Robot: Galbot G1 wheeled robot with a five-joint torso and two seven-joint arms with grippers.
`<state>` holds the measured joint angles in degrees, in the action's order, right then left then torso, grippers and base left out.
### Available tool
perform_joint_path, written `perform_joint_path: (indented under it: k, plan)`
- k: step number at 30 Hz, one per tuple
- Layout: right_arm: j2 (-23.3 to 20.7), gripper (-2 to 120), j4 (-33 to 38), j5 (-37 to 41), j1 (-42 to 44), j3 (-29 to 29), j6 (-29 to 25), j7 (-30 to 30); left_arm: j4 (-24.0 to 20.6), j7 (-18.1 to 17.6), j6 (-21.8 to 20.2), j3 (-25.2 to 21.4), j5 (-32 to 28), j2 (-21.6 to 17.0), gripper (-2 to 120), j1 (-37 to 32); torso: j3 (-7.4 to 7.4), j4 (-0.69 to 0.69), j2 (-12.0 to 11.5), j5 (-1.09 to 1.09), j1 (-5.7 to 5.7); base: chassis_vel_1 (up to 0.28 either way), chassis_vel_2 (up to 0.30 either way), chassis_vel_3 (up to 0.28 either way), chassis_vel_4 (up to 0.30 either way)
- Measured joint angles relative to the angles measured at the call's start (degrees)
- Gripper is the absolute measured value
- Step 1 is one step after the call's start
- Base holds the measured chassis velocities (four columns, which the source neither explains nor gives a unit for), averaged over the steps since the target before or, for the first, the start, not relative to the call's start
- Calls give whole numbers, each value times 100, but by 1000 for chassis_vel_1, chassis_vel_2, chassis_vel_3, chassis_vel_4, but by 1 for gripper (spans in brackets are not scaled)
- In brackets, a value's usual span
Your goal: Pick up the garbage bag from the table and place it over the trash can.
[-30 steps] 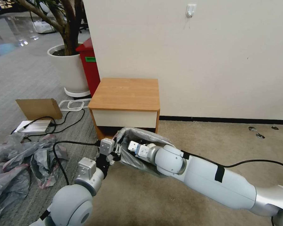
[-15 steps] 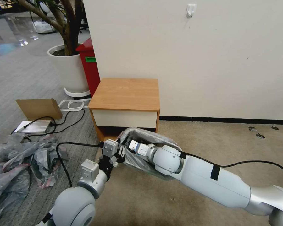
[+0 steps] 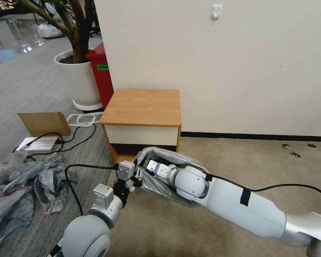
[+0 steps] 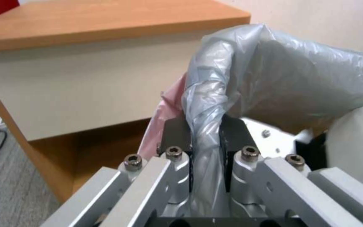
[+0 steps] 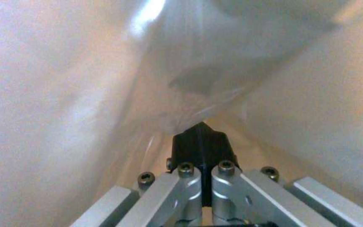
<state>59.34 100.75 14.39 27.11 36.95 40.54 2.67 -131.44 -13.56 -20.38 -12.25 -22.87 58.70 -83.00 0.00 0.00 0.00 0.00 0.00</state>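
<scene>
Floor at far left: a heap of grey plastic sheeting lies in the lower left of the head view, with a flat cardboard piece above it.
Upper left: a white plant pot and a tall red bin stand against the wall.
Left arm: it rises from the bottom edge left of centre, elbow low, forearm angled up toward the middle of the frame.
Left gripper: at the near left edge of the bag's mouth; in the left wrist view its dark pads are pinched on a twisted fold of the plastic, beside the pink rim band.
Garbage bag: centre of the head view, low in front of the cabinet, its grey film draped in a hoop over the right forearm's end; the left wrist view shows it ballooned above the pads.
Table: upper centre, against the wall, directly behind the bag.
Trash can: probably under the bag, but the plastic hides it.
Right arm: it enters from the lower right corner and stretches diagonally up-left, wrist inside the bag.
Right gripper: fingertips pressed together with nothing seen between them, the tip pushed against the film.
</scene>
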Motion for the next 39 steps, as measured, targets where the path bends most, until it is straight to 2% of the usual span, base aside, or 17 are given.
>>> perform_joint_path:
  k: [4, 7, 12, 16, 24, 26, 28, 30, 32, 34, 35, 36, 38, 39]
  plan:
    - [-46, 0, 56, 62, -8, -8, -5, 30, 102, -12, 9, 7, -36, 18, 9, 34, 0, 0, 0, 0, 0, 0, 0, 0, 0]
    - [-113, 0, 136, 128, -24, -9, -9, 71, 207, -187, 3, 9, -475, 81, 9, 74, 0, 0, 0, 0, 0, 0, 0, 0, 0]
    - [-195, 0, 227, 205, -4, -35, -13, 96, 340, -335, -2, -12, -865, 161, 9, 79, 0, 0, 0, 0, 0, 0, 0, 0, 0]
    - [-356, 0, 442, 380, 61, -123, -90, 107, 576, -598, -12, -21, -1435, 360, 9, 124, 0, 0, 0, 0, 0, 0, 0, 0, 0]
    - [-603, 0, 753, 583, 403, -426, -210, 107, 945, -875, 54, 41, -2021, 549, 9, 167, 0, 0, 0, 1, 0, 0, 0, 0, 0]
    - [-771, 0, 976, 722, 715, -698, -270, 93, 1025, -1053, 68, 31, -2375, 595, 9, 186, 0, 1, 0, 1, 0, 0, 0, 0, 0]
    - [-828, 0, 1056, 770, 837, -818, -308, 85, 1046, -1107, 69, 23, -2479, 611, 9, 193, 0, 0, 0, 1, 0, 0, 0, 0, 0]
    - [-993, 0, 1347, 918, 1278, -1324, -499, 9, 1117, -1251, 71, -5, -2760, 655, 9, 204, 0, 0, 0, 1, 0, 0, 0, 0, 0]
    - [-1023, 0, 1439, 973, 1431, -1505, -597, -29, 1137, -1291, 72, -12, -2852, 667, 9, 205, 0, 0, 0, 0, 0, 0, 0, 0, 0]
    - [-1088, 0, 1700, 1247, 2018, -2202, -1211, -264, 1153, -1413, 43, -28, -3127, 698, 9, 184, 0, 1, 0, 0, 0, 0, 0, 0, 0]
    - [-1088, 0, 1700, 1247, 2018, -2202, -1211, -264, 1153, -1413, 43, -28, -3127, 698, 9, 184, 0, 1, 0, 0, 0, 0, 0, 0, 0]
    - [-1099, 0, 1815, 1355, 2391, -2583, -1587, -445, 1155, -1455, -15, -34, -3229, 710, 9, 158, 0, 1, 0, 1, 0, 0, 0, 0, 0]
    - [-1075, 9, 2008, 1400, 3105, -3225, -2190, -882, 1182, -1472, -78, 5, -3272, 731, 9, 80, 0, 0, 0, 0, -1, 0, 0, 0, 0]
    - [-1075, 9, 2008, 1400, 3105, -3225, -2190, -882, 1182, -1472, -78, 5, -3272, 731, 9, 80, 0, 0, 0, 0, -1, 0, 0, 0, 0]
